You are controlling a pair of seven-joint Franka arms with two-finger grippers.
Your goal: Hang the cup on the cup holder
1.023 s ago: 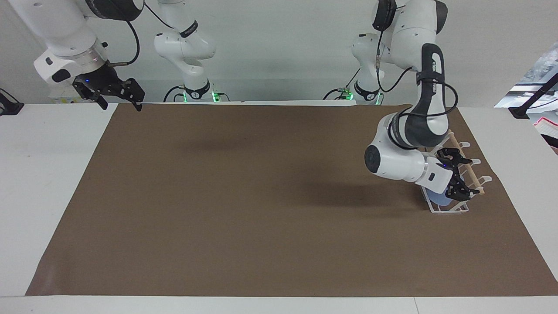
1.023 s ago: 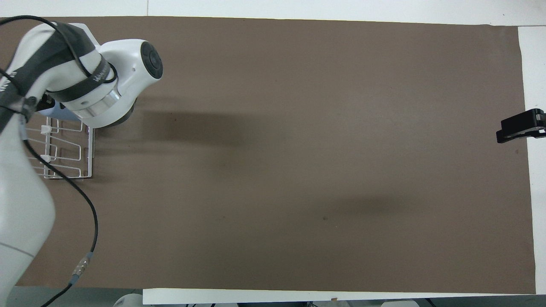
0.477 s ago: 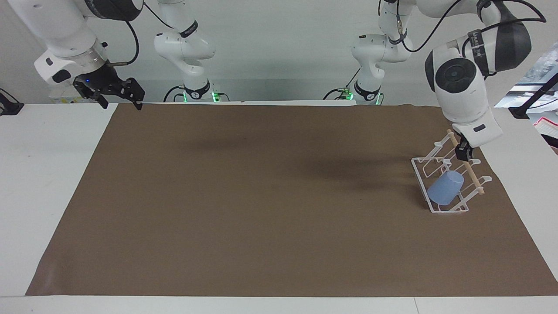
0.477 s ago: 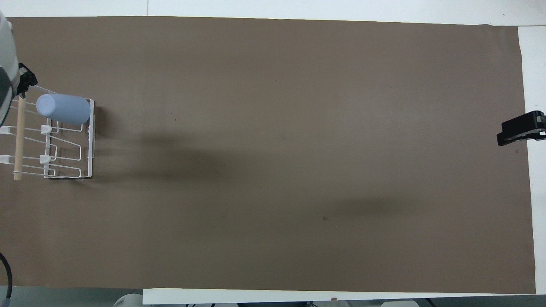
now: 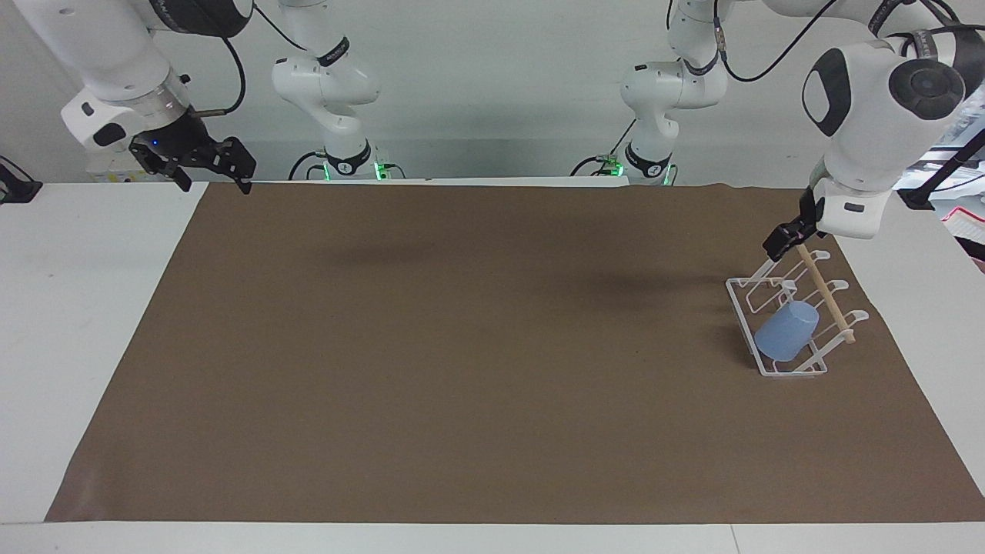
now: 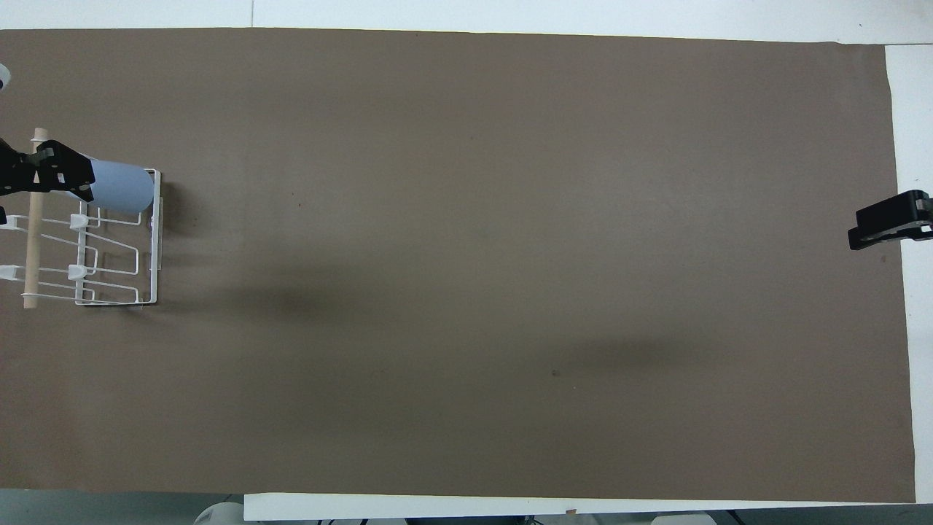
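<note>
The light blue cup rests slanted, mouth down, over a prong of the white wire cup holder, at the holder's end farther from the robots. In the overhead view the cup lies across the holder. My left gripper hangs in the air over the holder's wooden dowel, apart from the cup and holding nothing; it also shows in the overhead view. My right gripper is open and empty and waits high at the right arm's end of the table, also seen in the overhead view.
A brown mat covers most of the white table. The holder stands near the mat's edge at the left arm's end.
My left gripper has let go of the cup, lifted off the holder and drawn back toward its base. The cup stays on the prong. The right arm has not moved.
</note>
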